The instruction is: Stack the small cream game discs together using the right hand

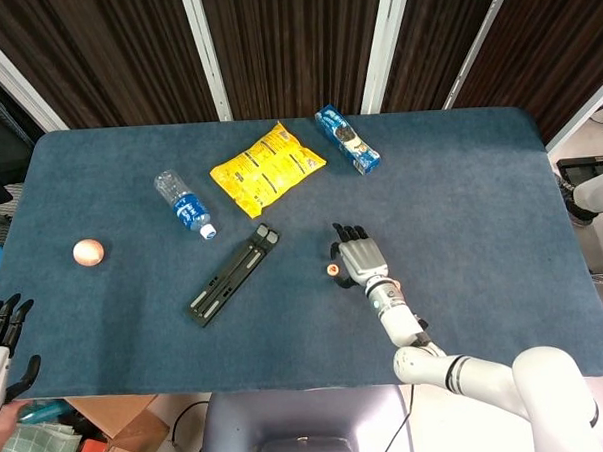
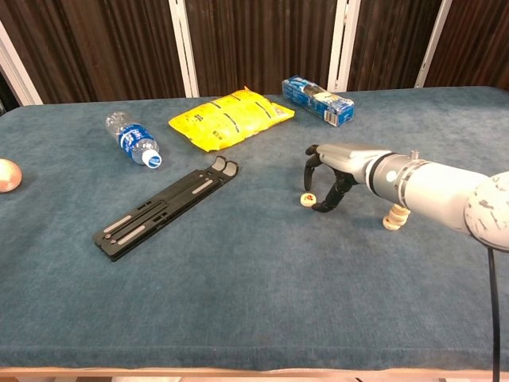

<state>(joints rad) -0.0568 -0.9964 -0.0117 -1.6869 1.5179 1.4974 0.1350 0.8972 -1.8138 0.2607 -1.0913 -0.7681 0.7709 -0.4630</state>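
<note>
**Right hand poised over the loose disc**

The right hand (image 2: 330, 171) arches over the lone cream disc (image 2: 308, 200), fingers apart, holding nothing. The disc stack (image 2: 393, 217) sits just right of it. Small, rigid, likely light: pinch its rim.
</note>
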